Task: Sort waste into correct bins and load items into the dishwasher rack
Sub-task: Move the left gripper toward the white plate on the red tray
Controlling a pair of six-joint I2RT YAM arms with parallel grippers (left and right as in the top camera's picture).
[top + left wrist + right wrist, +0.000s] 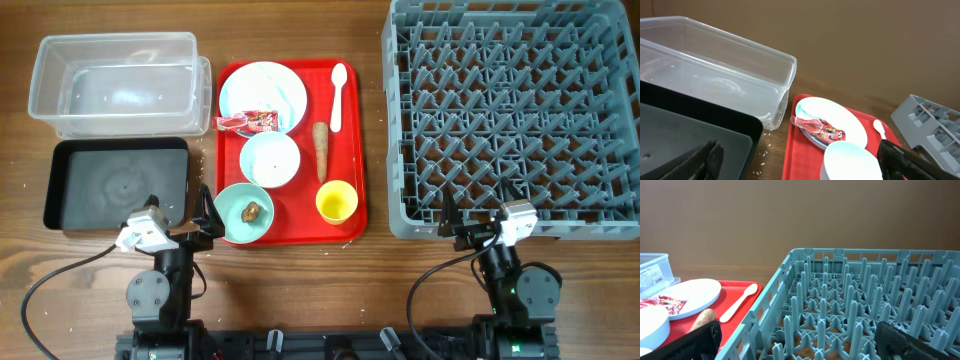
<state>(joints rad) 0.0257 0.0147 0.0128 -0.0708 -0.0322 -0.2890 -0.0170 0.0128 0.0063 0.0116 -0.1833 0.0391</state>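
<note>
On the red serving tray [350, 160] lie a pale blue plate [262, 90] with the red-and-white wrapper [247, 122], a white spoon [338, 95], a carrot [321, 150], a white bowl [270, 158], a yellow cup [336, 203] and a green bowl [232, 222] holding a brown lump [252, 211]. Rice grains [761, 159] lie on the table beside the black tray [115, 185]. The clear tub [115, 75] is behind it. The grey rack [510, 115] stands at the right. My left gripper [205, 222] is open, left of the green bowl. My right gripper [465, 228] is open at the rack's near edge. I cannot make out the tissue.
The tub and the black tray stand one behind the other left of the red tray. The rack holds nothing. A cable loops from each gripper back toward its arm. A brown wall stands behind the table [790, 220].
</note>
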